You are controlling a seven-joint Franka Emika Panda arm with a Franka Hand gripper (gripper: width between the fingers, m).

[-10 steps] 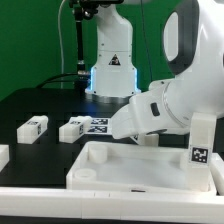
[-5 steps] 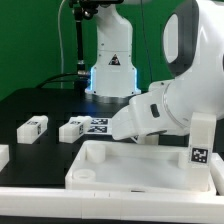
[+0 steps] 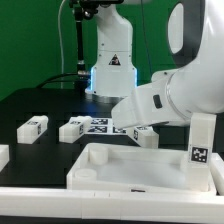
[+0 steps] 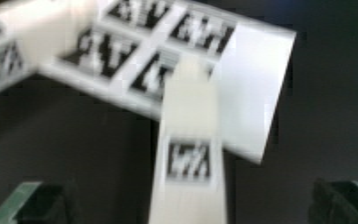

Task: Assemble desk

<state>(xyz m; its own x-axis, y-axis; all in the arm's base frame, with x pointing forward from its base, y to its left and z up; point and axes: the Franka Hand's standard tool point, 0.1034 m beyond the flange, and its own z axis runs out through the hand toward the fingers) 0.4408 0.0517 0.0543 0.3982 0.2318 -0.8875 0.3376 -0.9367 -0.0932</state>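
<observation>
The black counter [image 3: 40, 105] carries the white plastic rectangular tabletop with raised rim [image 3: 110, 150] at the front. The thin white marker board [image 3: 100, 124] lies behind it. One square white leg [image 3: 201, 140] stands upright at the tabletop's edge on the exterior view's right. Two tagged white legs [image 3: 33, 126] lie toward that view's left. A fourth leg [image 4: 190, 120] lies beneath the tool [image 4: 190, 205], whose jaws are spread wide and grip nothing.

Glossy white, rounded arm [image 3: 185, 95] with a blue-glowing base [image 3: 110, 68].

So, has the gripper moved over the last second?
Yes. In the exterior view the gripper has risen, judged against the marker board, uncovering a leg beneath it. Its jaws are open.
</observation>
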